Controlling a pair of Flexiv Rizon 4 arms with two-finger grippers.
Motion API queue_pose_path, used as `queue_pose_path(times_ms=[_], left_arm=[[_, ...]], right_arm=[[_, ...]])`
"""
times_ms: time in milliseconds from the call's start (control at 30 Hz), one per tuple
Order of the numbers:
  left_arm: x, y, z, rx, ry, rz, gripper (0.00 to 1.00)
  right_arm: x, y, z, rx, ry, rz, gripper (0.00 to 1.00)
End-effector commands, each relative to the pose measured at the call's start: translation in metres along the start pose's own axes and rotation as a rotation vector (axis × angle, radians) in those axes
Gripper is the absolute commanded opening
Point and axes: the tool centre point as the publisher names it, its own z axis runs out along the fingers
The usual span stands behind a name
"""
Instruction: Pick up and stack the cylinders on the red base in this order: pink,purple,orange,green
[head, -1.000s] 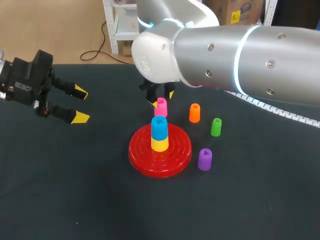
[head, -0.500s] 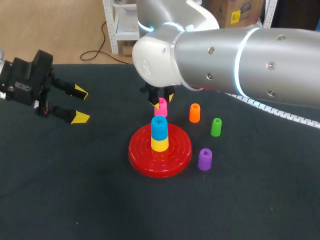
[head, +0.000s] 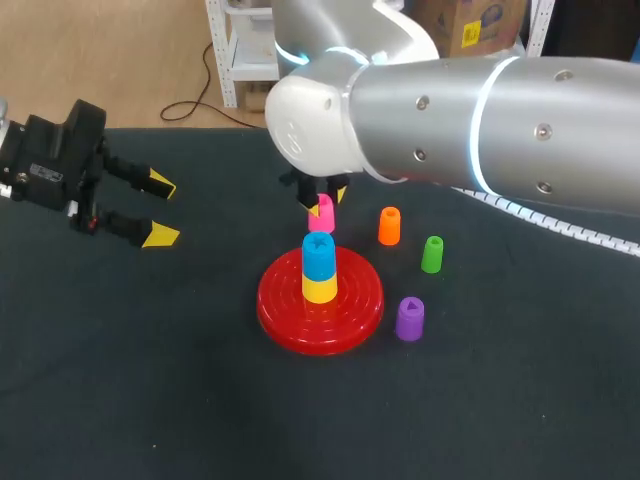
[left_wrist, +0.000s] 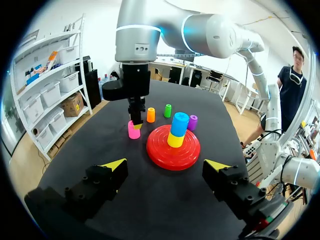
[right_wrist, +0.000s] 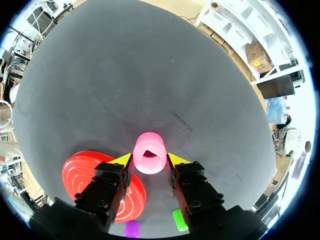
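Pinching the pink cylinder (right_wrist: 149, 150) from two sides, my right gripper (right_wrist: 149, 159) has one yellow tip against each flank of it. That cylinder stands upright on the dark table (head: 150, 380), its long axis vertical and its hollowed top facing straight up at my right wrist. It sits just behind the red base (head: 285, 300), close to the rim but not on it.

I count six cylinders and one base. Two are stacked at the middle of the base, the yellow cylinder (head: 319, 288) below and the blue cylinder (head: 319, 255) on top of it, both upright. Four stand on the table: the pink one in my grasp, the orange cylinder (head: 389, 226) to its right, the green cylinder (head: 432, 254) a little nearer and further right, and the purple cylinder (head: 409, 319) just beside the base's right rim. All four stand upright and apart from one another.

My left gripper (head: 160, 210) hangs well to the left of the base, its two fingers spread wide with nothing between them.
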Motion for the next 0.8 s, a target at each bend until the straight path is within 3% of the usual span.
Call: queue_pose_path(times_ms=[33,400,800], left_arm=[[0.001,0.0,0.0,-0.001,-0.003,0.002,1.0],[0.001,0.0,0.0,-0.001,-0.003,0.002,1.0],[0.001,0.0,0.0,-0.001,-0.003,0.002,1.0]], right_arm=[[0.008,-0.002,-0.012,0.0,-0.014,0.003,0.0],[0.015,0.0,-0.075,0.021,-0.069,-0.044,0.0],[0.053,0.037,-0.125,0.052,-0.065,-0.278,0.0]])
